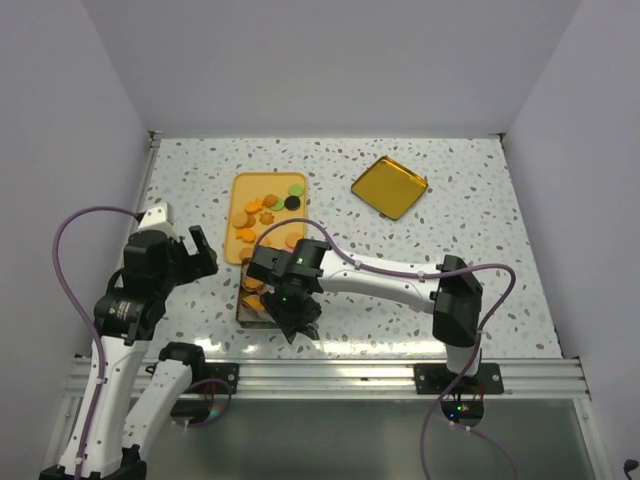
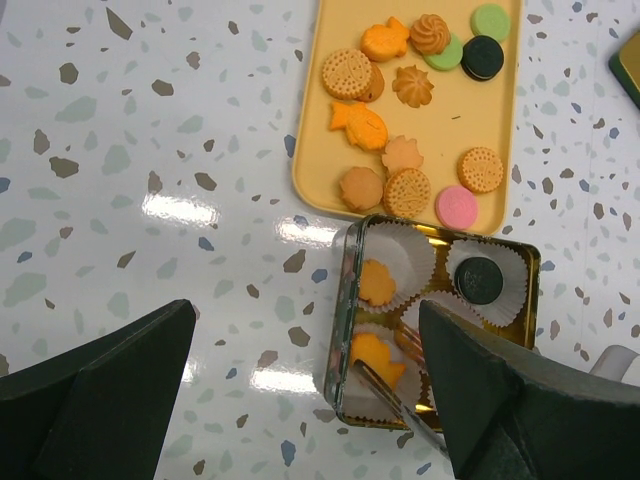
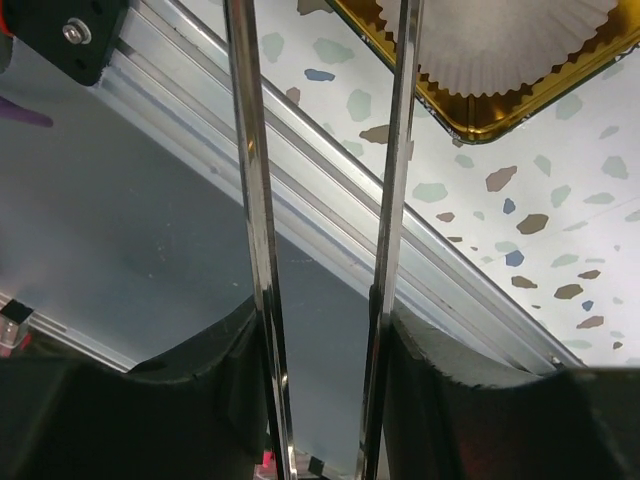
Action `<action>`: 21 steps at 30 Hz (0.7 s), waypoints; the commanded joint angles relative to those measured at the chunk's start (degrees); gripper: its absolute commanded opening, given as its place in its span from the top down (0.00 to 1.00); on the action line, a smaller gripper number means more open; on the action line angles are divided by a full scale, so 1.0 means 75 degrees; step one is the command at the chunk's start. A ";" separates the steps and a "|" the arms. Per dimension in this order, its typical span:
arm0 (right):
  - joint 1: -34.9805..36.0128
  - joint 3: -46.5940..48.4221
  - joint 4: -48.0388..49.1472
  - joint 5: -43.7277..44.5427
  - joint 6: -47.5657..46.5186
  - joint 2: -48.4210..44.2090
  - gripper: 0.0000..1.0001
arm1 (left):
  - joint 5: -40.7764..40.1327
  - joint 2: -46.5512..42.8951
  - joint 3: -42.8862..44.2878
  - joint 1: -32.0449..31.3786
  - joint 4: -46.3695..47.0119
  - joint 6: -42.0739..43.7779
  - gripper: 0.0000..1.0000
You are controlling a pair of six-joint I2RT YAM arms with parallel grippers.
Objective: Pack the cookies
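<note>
Right gripper is clamping parted tongs over the tin's near edge, left gripper is hanging wide open and empty alongside, and cookies are sitting partly in the tin, mostly on the tray beyond.

left gripper: fully spread, tilted well off vertical | right gripper: clasping tongs, arm stretched leftward

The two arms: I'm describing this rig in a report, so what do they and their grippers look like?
Both are white shells with black joint housings. The left arm and the right arm each trail a looping purple cable. The left gripper and right gripper have black, wedge-shaped fingers. A small green light glows on the right wrist.
</note>
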 commanded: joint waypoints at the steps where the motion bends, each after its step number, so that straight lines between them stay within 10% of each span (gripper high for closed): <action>1: 0.0011 0.0427 -0.0015 0.0159 -0.0069 -0.0062 0.55 | -0.0027 -0.0082 -0.0001 -0.0066 0.0276 0.0003 0.00; 21: -0.1148 0.3778 -0.1808 0.1003 -0.0619 0.0756 0.51 | -0.0097 -0.0059 0.0023 -0.0195 0.0241 -0.0033 0.00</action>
